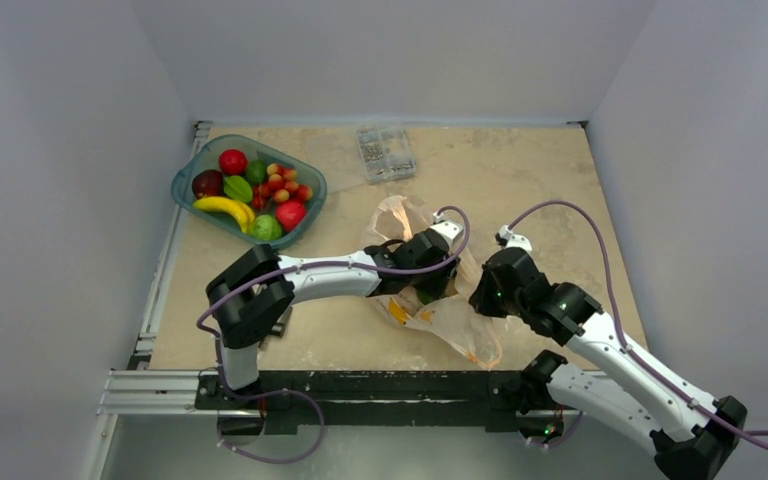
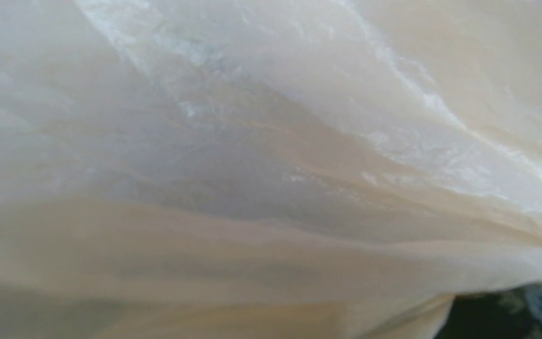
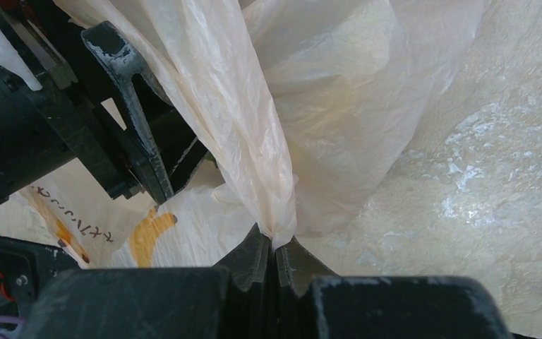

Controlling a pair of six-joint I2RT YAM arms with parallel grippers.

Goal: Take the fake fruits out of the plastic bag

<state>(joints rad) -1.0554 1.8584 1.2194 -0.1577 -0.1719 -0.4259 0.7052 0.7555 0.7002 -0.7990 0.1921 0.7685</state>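
Top external view: at ten o'clock, fake fruits (image 1: 260, 190) lie in the tray (image 1: 182, 186). At centre, your left pincer (image 1: 428, 275) is buried in the plastic bag (image 1: 465, 335), and I cannot tell its state. Your right pincer (image 3: 276, 245) is clenched on the bag's film. Pull too hard and the thin film may tear or slip free.

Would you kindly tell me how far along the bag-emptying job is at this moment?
Done: several fake fruits lie in the teal tray. In hand: the right gripper is shut on the plastic bag, holding its film up, while the left gripper reaches into the opening; its jaws are hidden. Left: a green shape shows inside the bag, likely at least one fruit to come out.
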